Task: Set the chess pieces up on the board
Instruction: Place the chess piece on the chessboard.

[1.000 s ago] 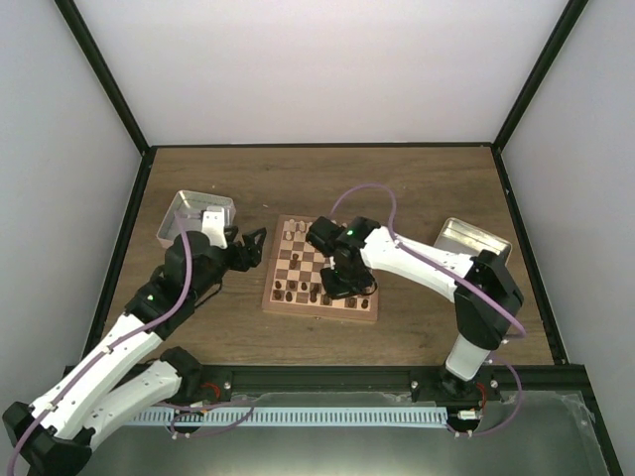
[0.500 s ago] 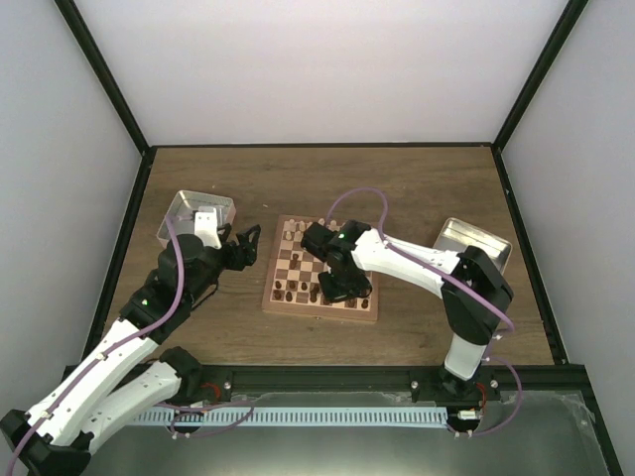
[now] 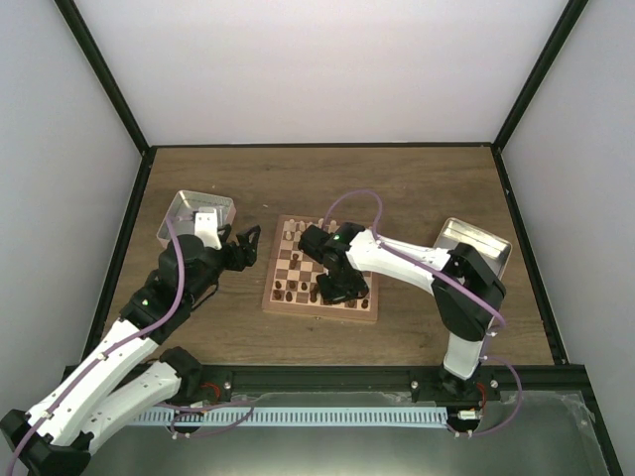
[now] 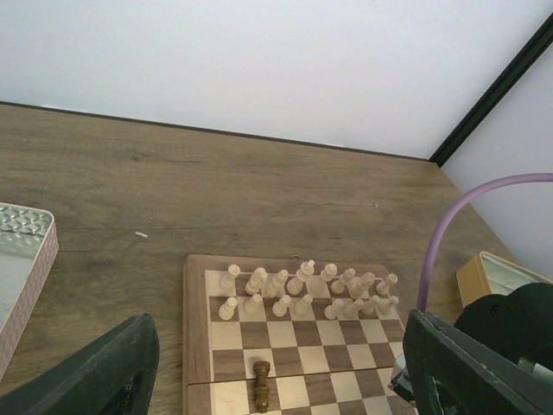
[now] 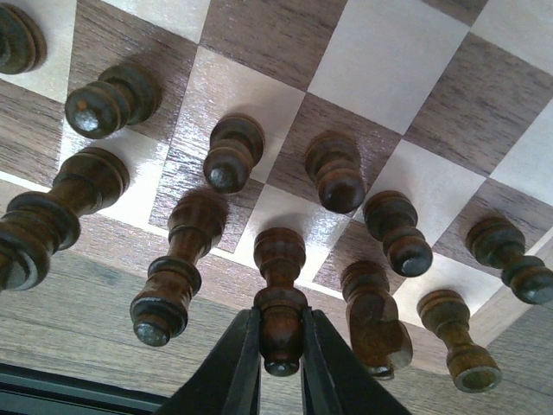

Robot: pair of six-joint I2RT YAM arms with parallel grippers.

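In the top external view, the board [image 3: 298, 313] is seen lying mid-table, between a left metal tray [image 3: 185, 202] and a right metal tray [image 3: 478, 238]. The pale chess pieces [image 3: 298, 234] are ranged along its far edge and the dark chess pieces [image 3: 293, 291] along its near edge. The right gripper [image 3: 333, 288] is lowered over the near right part of the board. The left gripper [image 3: 250, 244] is held just beside the board's left edge, over the bare table [image 3: 397, 178].

In the left wrist view, the left gripper's jaws are shown spread wide, with nothing between them. The pale chess pieces are seen standing in two rows at the far side of the board, and a lone dark chessman [image 4: 260, 385] is seen upright near the left border. A purple cable [image 4: 449, 233] is arched at the right.

In the right wrist view, the right gripper's jaws are shown clenched on the head of one dark piece [image 5: 279, 277], which is held upright with its base at a pale square in the row nearest the board's edge. A dark knight [image 5: 376, 324] is placed just beside it, and other dark chess pieces are stood in two rows around it
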